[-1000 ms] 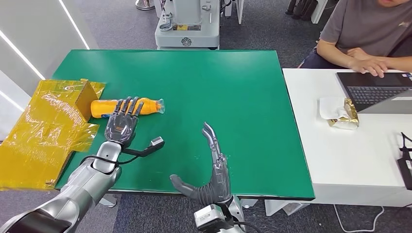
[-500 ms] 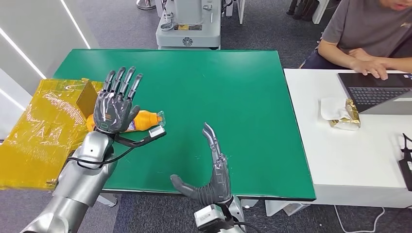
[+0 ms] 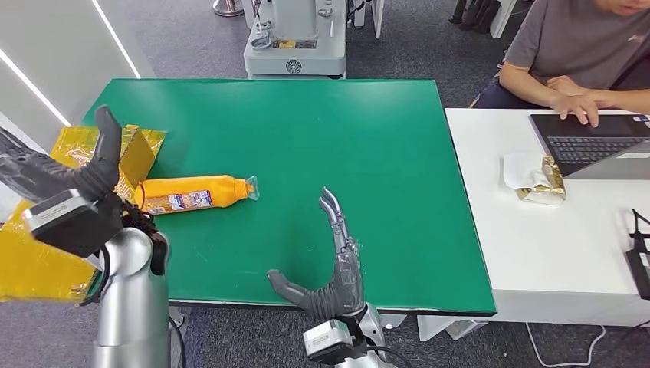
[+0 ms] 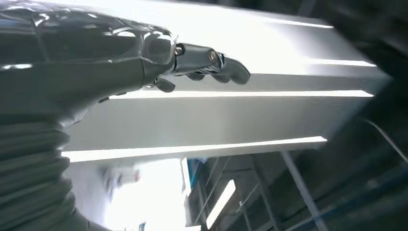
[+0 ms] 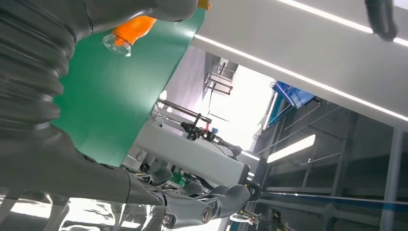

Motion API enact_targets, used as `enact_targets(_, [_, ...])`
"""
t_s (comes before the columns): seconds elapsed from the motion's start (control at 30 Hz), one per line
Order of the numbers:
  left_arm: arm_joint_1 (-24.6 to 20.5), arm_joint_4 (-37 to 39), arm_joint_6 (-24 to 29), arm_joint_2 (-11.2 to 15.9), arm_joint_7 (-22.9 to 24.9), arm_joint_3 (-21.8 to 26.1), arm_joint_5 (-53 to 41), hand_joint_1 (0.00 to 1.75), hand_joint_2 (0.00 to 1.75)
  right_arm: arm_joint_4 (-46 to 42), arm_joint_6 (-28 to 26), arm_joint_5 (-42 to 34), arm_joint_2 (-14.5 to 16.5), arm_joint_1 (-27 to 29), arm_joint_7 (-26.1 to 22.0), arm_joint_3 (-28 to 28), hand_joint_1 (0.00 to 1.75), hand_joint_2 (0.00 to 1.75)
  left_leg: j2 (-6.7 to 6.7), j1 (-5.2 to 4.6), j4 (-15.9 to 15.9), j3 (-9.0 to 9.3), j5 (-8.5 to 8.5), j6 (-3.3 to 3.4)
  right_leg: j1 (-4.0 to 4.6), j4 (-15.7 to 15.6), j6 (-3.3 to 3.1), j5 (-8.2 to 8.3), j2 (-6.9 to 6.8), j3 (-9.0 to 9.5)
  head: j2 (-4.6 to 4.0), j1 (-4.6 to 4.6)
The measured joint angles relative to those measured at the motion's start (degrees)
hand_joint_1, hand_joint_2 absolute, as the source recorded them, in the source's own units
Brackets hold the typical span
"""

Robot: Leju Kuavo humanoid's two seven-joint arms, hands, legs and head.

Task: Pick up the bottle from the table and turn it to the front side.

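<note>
An orange bottle (image 3: 195, 194) lies on its side on the green table (image 3: 345, 138), cap pointing right and its printed label facing up. The right wrist view catches its clear cap end (image 5: 120, 41). My left hand (image 3: 54, 172) is raised off the table's left edge, to the left of the bottle and apart from it, thumb up and holding nothing. Its fingers (image 4: 211, 62) stretch out in front of a white wall. My right hand (image 3: 337, 264) stands on edge near the table's front, fingers straight, thumb out, empty, well to the right of the bottle.
Crinkled yellow foil (image 3: 77, 199) and a small brown box (image 3: 138, 153) lie at the table's left end, just behind the bottle's base. A white desk (image 3: 552, 230) adjoins on the right, where a person (image 3: 575, 54) types on a laptop (image 3: 590, 142). A machine base (image 3: 295, 42) stands beyond the far edge.
My left hand has lifted off the bottle and swung up and away to the left. The bottle lies uncovered with its label showing. The right hand has not moved.
</note>
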Motion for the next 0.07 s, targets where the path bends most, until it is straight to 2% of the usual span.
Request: enact_targets(0.07, [1.58,-1.16,-0.45,-0.67,0.05,-2.18,7.05,0.0,1.75,-0.03,-0.01,0.58,0.16,0.06,0.0,-0.47,0.0,1.75,-0.01,0.0,0.0,-0.01,0.0,0.0,0.0,-0.01,0.01,-0.01,-0.01,0.0,0.0,0.0])
